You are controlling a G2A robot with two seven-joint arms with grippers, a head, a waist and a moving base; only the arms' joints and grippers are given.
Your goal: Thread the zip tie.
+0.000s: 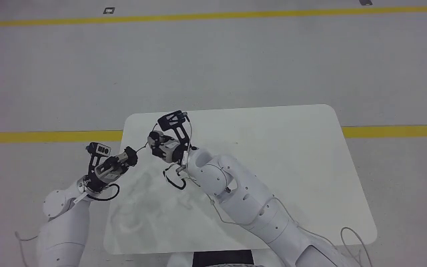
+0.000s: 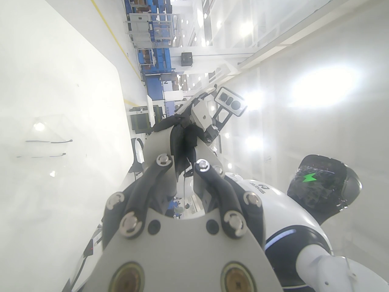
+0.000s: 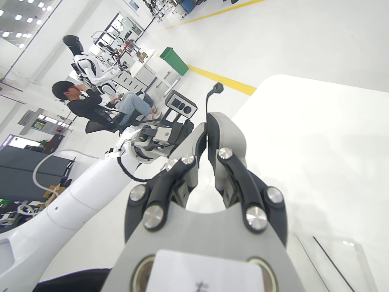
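Right end effector is clamped on the zip tie above the bench's left part, head poking out. Left end effector looks pinched on its tail. You should square tail to head slot, feed slowly.

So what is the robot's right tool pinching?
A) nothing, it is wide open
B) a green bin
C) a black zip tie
C: the right tool is shut on a black zip tie, whose head sticks out beyond it.
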